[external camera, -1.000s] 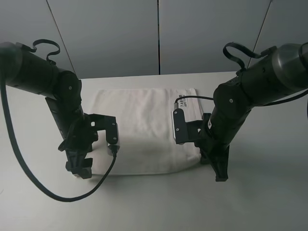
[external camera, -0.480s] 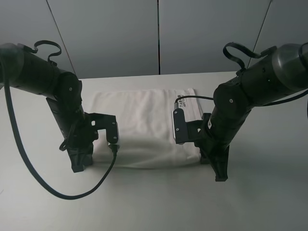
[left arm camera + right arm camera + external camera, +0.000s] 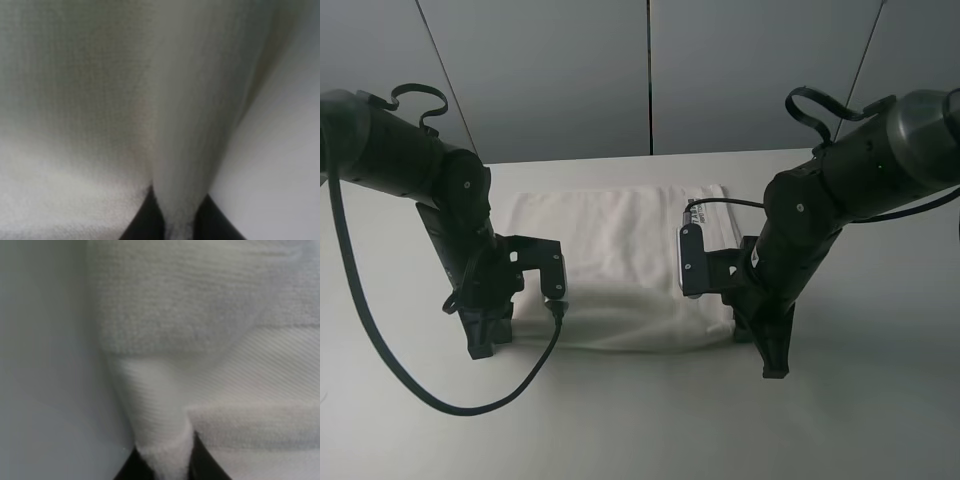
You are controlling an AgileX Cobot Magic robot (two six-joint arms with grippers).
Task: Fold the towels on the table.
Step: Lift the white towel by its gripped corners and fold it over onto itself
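The white towel [image 3: 620, 265] lies on the white table [image 3: 640, 420], with its dark-printed label [image 3: 699, 211] at the far right corner. My left gripper [image 3: 485, 338] is at the towel's near left corner, shut on a pinched fold of cloth [image 3: 175, 165]. My right gripper [image 3: 770, 355] is at the near right corner, shut on the towel's banded edge [image 3: 165, 440]. Both near corners are lifted a little, and the near edge sags between them. In both wrist views the dark fingertips show at the frame edge with cloth between them.
A grey panelled wall [image 3: 650, 70] stands behind the table's far edge. A black cable [image 3: 440, 400] from the left arm loops over the table near the front left. Bare tabletop lies in front of the towel and on both sides.
Both grippers have drawn the near edge away from the table's front, so the towel looks shorter front to back. The left gripper moved more than the right.
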